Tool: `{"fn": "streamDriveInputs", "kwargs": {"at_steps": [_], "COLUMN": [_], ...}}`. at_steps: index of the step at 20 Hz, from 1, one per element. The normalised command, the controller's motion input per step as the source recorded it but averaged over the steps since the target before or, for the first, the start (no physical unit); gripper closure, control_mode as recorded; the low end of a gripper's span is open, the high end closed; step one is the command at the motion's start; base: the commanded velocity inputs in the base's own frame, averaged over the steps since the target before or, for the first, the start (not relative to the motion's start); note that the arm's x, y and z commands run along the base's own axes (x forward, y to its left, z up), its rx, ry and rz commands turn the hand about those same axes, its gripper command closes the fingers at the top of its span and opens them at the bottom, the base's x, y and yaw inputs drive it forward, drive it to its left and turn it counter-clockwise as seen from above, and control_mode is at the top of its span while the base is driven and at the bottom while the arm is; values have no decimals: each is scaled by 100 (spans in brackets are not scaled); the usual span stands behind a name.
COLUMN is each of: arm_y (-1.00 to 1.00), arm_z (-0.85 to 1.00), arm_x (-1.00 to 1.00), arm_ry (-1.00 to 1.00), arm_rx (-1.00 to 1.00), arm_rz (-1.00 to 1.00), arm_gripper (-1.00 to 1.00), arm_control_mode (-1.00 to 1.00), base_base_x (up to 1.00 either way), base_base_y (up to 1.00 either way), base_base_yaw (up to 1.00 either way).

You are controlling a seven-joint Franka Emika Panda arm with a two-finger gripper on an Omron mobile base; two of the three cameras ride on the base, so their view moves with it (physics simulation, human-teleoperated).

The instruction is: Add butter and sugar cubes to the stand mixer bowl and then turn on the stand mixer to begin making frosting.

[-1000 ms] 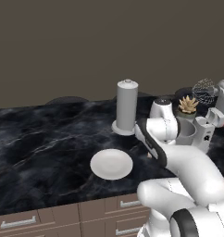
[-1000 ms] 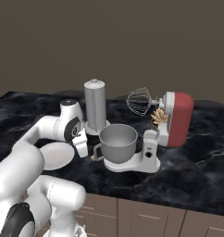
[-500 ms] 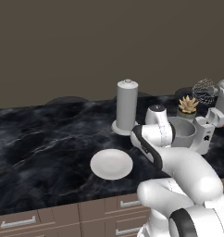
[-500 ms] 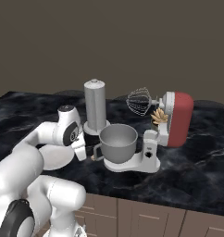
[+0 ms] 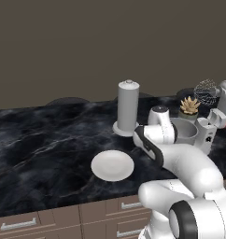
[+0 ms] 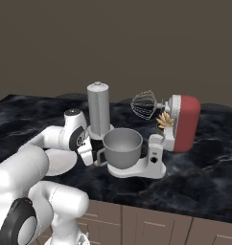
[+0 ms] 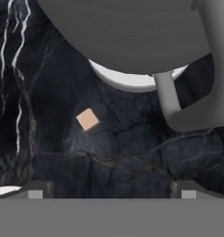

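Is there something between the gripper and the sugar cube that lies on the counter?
Nothing visible does. In the hand view the sugar cube lies on bare dark counter ahead of the open gripper, a little off its centre line. The stand mixer bowl and its handle lie beyond it.

You can read no text, label, brand or number on anything here; every surface you see is without writing.

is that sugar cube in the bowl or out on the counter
Out. The sugar cube lies on the dark counter, below the stand mixer bowl.
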Motion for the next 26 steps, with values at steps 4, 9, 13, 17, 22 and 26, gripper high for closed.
{"fn": "streamDriveInputs", "kwargs": {"at_steps": [4, 9, 13, 17, 22, 26], "arm_y": [-12, -5, 0, 0, -1, -5], "arm_z": [-4, -9, -14, -22, -11, -1], "arm_x": [0, 0, 0, 0, 0, 2], "arm_ry": [0, -1, 0, 0, 0, 0], "arm_rx": [0, -1, -3, -5, -4, 0], "arm_rz": [0, 0, 0, -2, -1, 0], "arm_gripper": [-100, -100, -100, -100, -100, -100], "arm_control_mode": [-100, -100, -100, -100, -100, -100], "base_base_x": [0, 0, 0, 0, 0, 0], "base_base_y": [0, 0, 0, 0, 0, 0], "base_base_yaw": [0, 0, 0, 0, 0, 0]}}
